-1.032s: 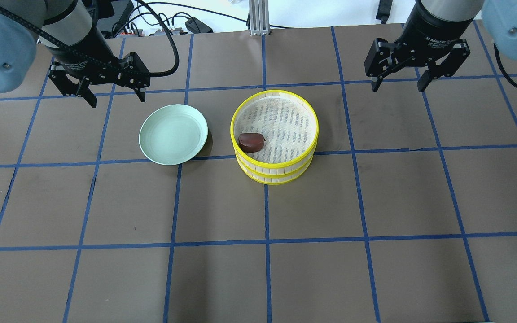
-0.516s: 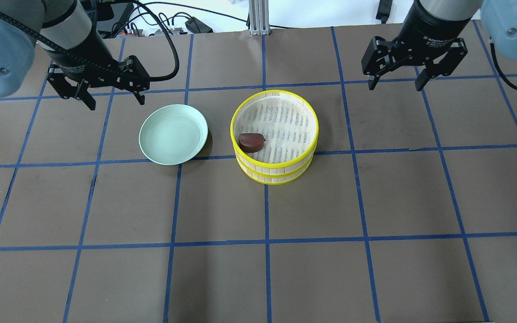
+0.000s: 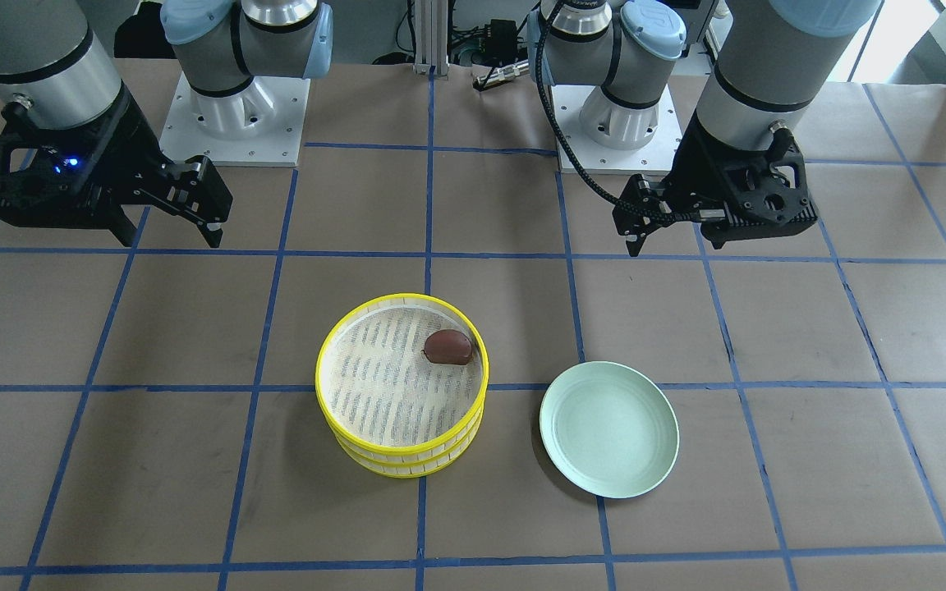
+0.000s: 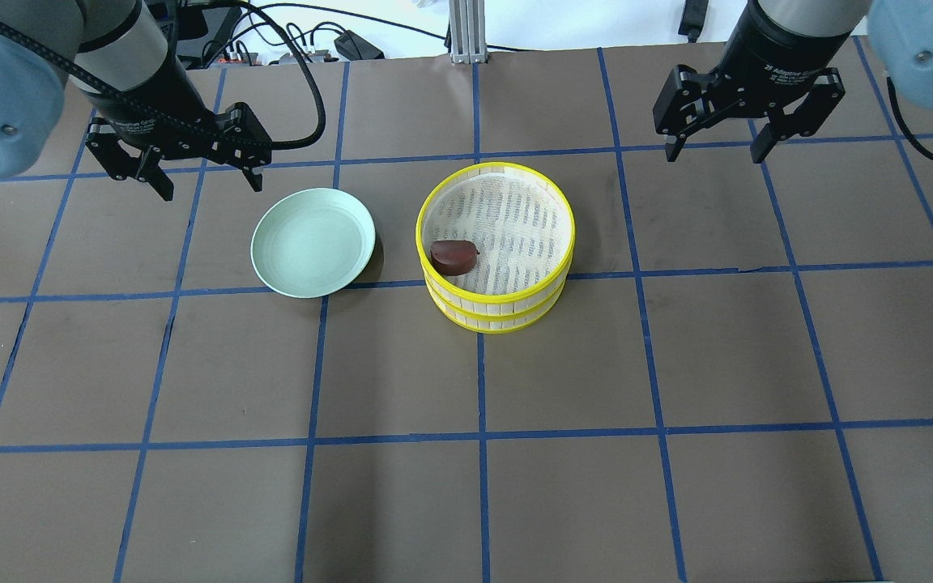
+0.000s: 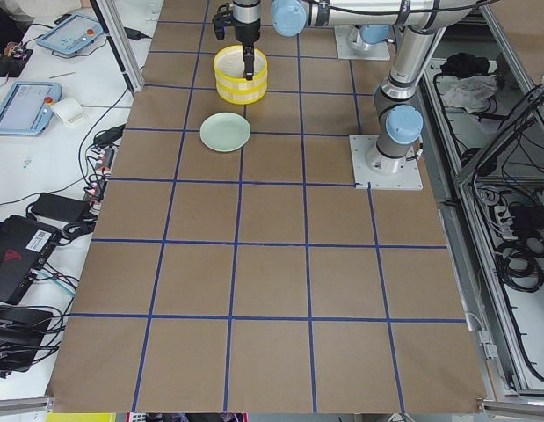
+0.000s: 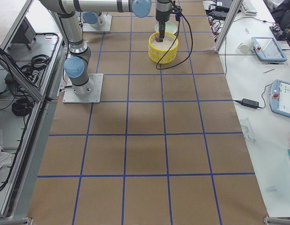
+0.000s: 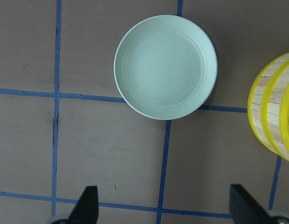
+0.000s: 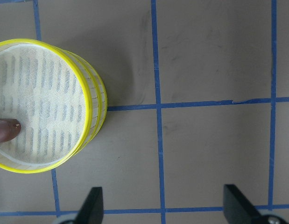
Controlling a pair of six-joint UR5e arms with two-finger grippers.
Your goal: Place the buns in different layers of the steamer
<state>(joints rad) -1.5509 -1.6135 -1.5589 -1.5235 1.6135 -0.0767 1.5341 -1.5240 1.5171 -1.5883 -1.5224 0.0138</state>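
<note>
A brown paper-covered desk [image 4: 596, 486] marked into squares by blue tape lines, seen from above and behind a two-armed robot. Near the middle stands a round steamer [image 4: 499, 322] made of two shallow trays with bright yellow rims and pale slatted sides, one stacked on the other. The top tray's pale mesh floor is open to view. On that floor lies a small dark reddish-brown half-dome bun [image 4: 453, 256], close against the rim on the side facing the plate. Just beside the steamer, on the robot's left and not touching it, sits a pale green round plate [image 4: 313, 243] with nothing on it.

The left gripper [image 4: 211, 188], black, hangs above the desk just beyond the plate's far edge, its jaws spread wide and holding nothing. The right gripper [image 4: 713, 155], also black, hangs above bare desk beyond and to the right of the steamer, well apart from it, its jaws likewise spread wide and holding nothing.
</note>
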